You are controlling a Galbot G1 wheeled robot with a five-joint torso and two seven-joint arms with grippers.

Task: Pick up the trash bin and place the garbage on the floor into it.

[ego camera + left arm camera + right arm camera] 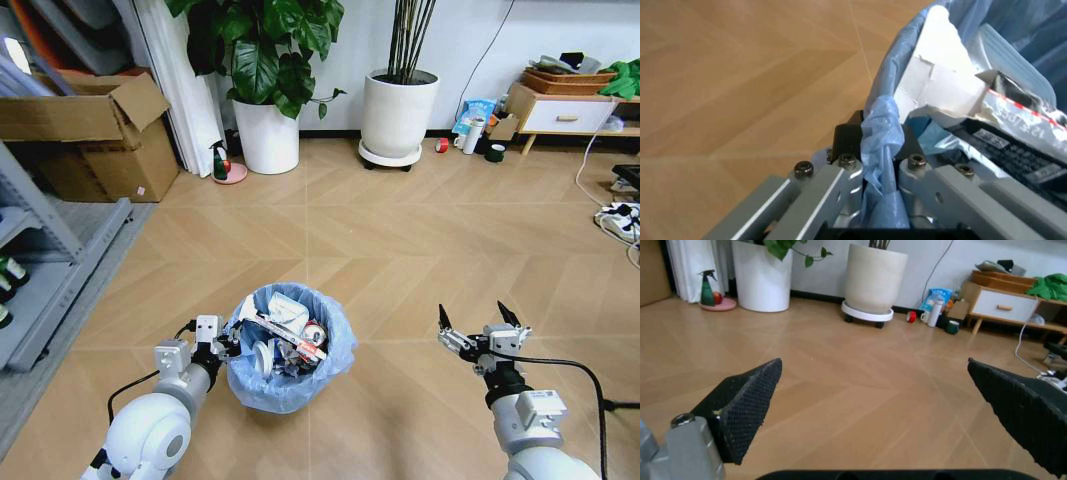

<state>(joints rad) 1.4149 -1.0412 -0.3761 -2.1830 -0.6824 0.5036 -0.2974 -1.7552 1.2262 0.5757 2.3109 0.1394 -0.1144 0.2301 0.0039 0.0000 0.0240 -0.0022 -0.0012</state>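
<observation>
Now, trash bin [290,355] sitting low on the floor [400,250] just ahead of the robot, left of centre, w/ crinkly light-blue bag folded over the rim. Already stuffed w/ garbage [285,335]: torn white card, blue-white wrappers, a red can, dark printed packaging. Left tool [222,340] clamped on the bin's rim, one finger inside and one outside, bag plastic bunched between the pads [848,140]. Right tool [478,322] spread wide, holding nothing, hovering over bare planks to the bin's right, well apart from it.

Judged as late in the task: no loose litter visible on the nearby floor, so likely collection done or near done. Next move prob. calls for keeping the bin level and the rim pinch firm; thin bag is slippery and could slide off.

Materials: film bag soft, wrinkled; card stiff w/ ragged edge; right tool's pads black, wedge-shaped, knurled; floor smooth light-brown chevron wood.
</observation>
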